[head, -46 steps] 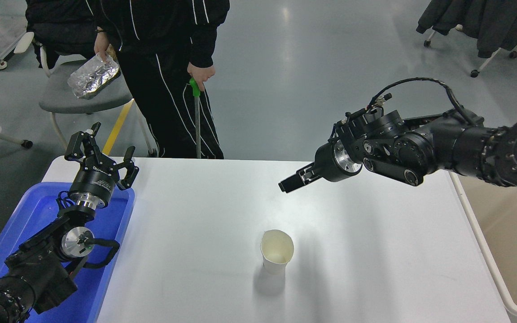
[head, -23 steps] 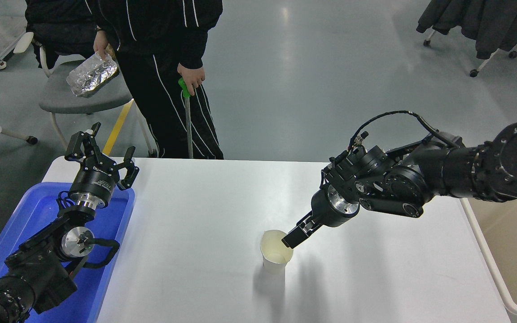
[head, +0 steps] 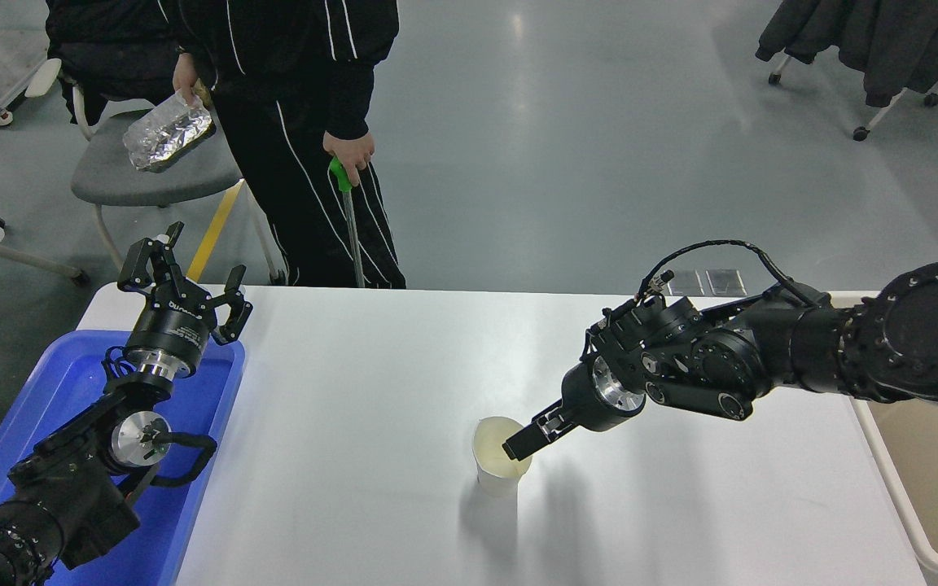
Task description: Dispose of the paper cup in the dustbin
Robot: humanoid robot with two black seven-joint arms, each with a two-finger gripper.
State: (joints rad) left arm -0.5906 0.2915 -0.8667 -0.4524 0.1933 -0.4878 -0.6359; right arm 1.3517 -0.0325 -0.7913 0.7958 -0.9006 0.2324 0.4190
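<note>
While the cup point(head: 500, 465) stands upright, our right gripper point(head: 519, 444) dips into its rim. Can't tell its fingers' state. Left gripper point(head: 180, 281) parked, fingers apart.

Blue tray point(head: 54, 391) is sitting at my table's point(head: 355, 391) left edge. Person point(head: 298, 122) in black tracksuit is standing at far side, gripping a green-handled stick point(head: 347, 212) and a crumpled foil packet point(head: 168, 134). Grey chair point(head: 123, 175) is sitting beside them.
</note>
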